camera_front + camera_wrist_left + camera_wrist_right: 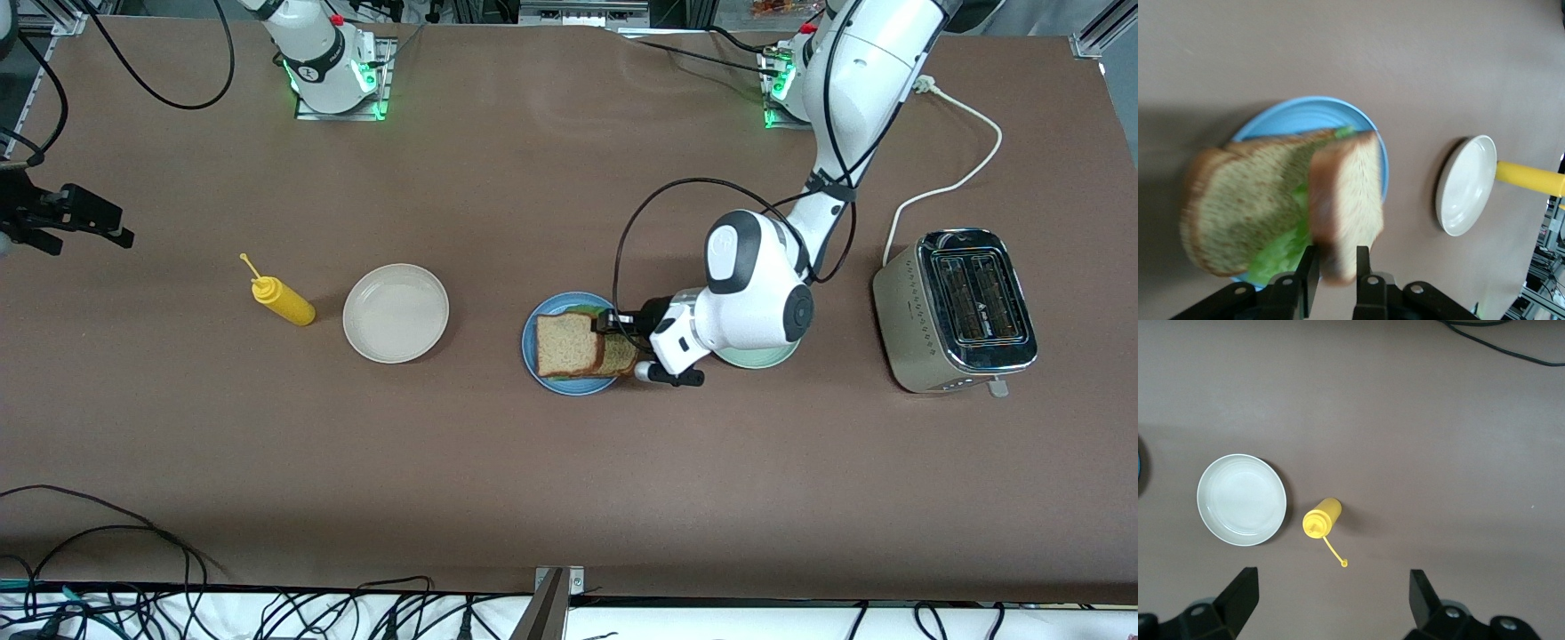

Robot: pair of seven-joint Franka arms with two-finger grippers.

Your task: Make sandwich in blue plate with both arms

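Observation:
The blue plate (532, 342) lies mid-table and also shows in the left wrist view (1305, 113). On it lies a brown bread slice (1245, 207) with green lettuce (1281, 250) on top; the lettuce peeks out in the front view (584, 308). My left gripper (613, 327) (1335, 257) is over the plate's edge, shut on a second bread slice (567, 345) (1348, 200), held tilted above the lettuce and the lower slice (622, 357). My right gripper (93, 222) (1335, 600) waits open and empty over the right arm's end of the table.
A cream-white plate (396, 313) (1241, 500) and a yellow squeeze bottle (284, 300) (1321, 518) lie toward the right arm's end. A pale green plate (756, 357) lies under the left wrist. A silver toaster (956, 307) stands at the left arm's end.

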